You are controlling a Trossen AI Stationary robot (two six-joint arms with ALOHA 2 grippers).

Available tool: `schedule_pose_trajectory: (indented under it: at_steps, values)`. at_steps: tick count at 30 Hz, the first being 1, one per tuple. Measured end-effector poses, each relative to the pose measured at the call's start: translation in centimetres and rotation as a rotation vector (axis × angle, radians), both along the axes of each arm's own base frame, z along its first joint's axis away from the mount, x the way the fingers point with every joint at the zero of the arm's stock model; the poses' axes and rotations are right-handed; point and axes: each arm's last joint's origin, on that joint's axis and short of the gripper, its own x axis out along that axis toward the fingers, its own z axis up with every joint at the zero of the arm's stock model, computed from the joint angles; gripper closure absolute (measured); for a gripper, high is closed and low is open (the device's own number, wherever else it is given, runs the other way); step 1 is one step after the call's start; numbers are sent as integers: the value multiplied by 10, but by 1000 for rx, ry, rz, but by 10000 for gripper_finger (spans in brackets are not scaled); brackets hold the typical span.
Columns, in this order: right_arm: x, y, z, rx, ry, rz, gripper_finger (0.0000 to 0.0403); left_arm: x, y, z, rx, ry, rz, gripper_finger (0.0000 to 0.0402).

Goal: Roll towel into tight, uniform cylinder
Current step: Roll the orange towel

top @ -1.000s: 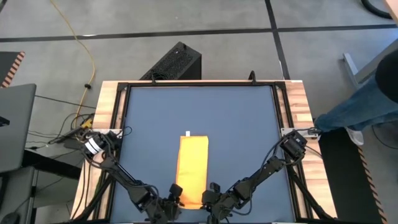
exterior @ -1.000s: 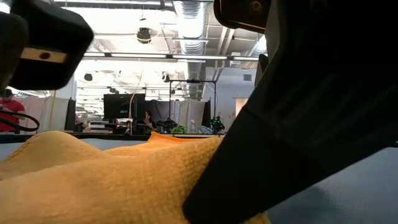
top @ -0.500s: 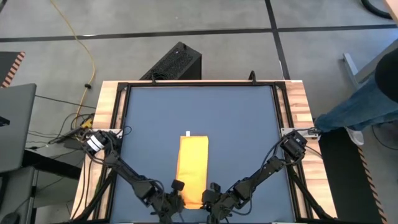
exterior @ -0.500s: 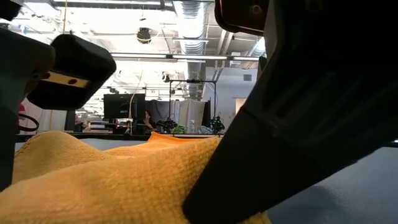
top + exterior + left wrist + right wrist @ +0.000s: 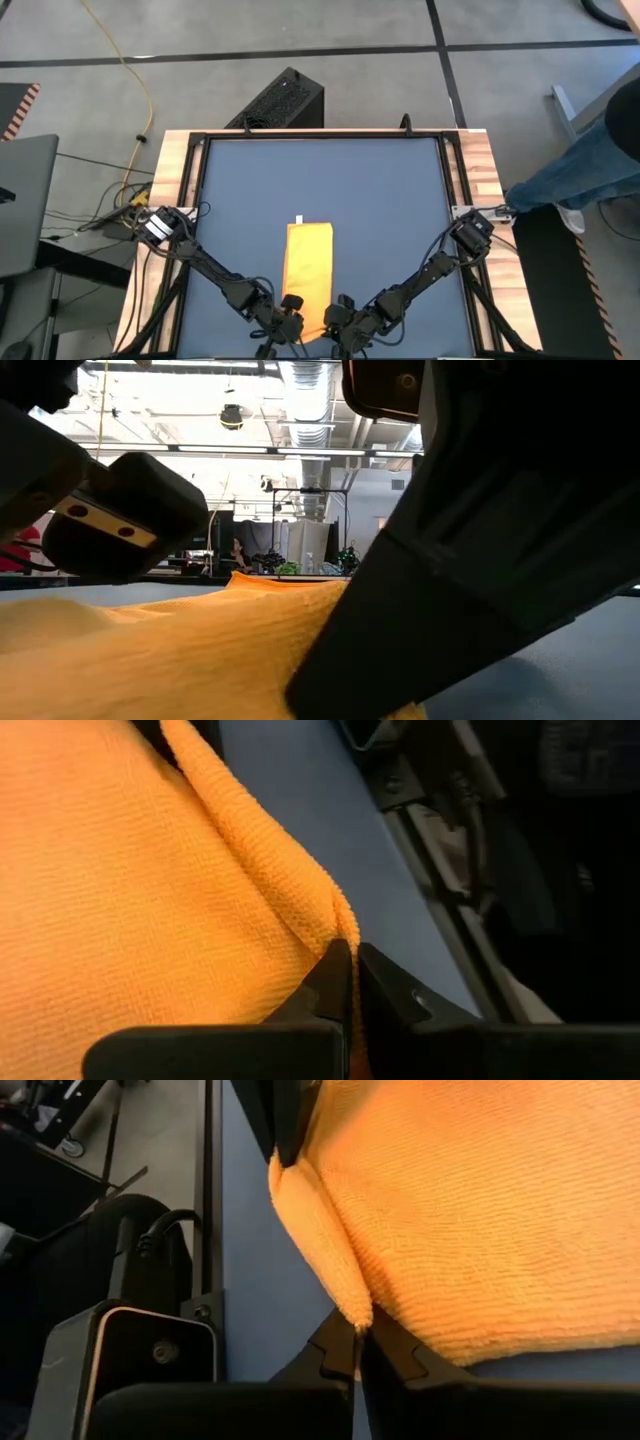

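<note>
Change: left gripper (image 5: 345,982), spread a second ago, now pressed together on the towel (image 5: 308,272) edge; moved in toward the near corner.
Left gripper: pinching the near left corner fold.
Right gripper (image 5: 358,1342): pinching the near right corner.
Arm pose: both arms low, elbows out, wrists converging at the near edge.
Towel: long yellow strip, flat on the dark blue mat (image 5: 380,190) of the desk (image 5: 478,160).

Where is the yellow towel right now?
In the high view, the towel lies on the blue mat near the table's front edge, about midway across. The left gripper and right gripper pinch its near corners.
</note>
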Motion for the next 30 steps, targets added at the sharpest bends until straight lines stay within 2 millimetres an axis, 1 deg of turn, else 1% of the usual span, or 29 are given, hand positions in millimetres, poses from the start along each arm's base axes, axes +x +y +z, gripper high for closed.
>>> schedule_pose_trajectory:
  at_steps: [5,10,13,19,22,27,30]
  values:
    - [-1,1,0,31,16,7,360,3,4,0,-28,25,15,401]
    - [-2,2,4,56,38,50,325,5,6,0,-31,24,22,401]
    - [-6,1,14,30,40,84,297,5,6,0,-29,23,25,401]
    - [-22,-2,40,-61,79,144,252,6,7,3,-12,-3,14,401]
    - [-28,4,46,-178,3,201,241,7,9,6,-11,-24,7,401]
    - [-33,22,50,-475,-231,420,240,8,10,6,-9,-24,7,401]
    - [-36,26,49,-647,-288,509,241,8,10,6,-9,-26,8,401]
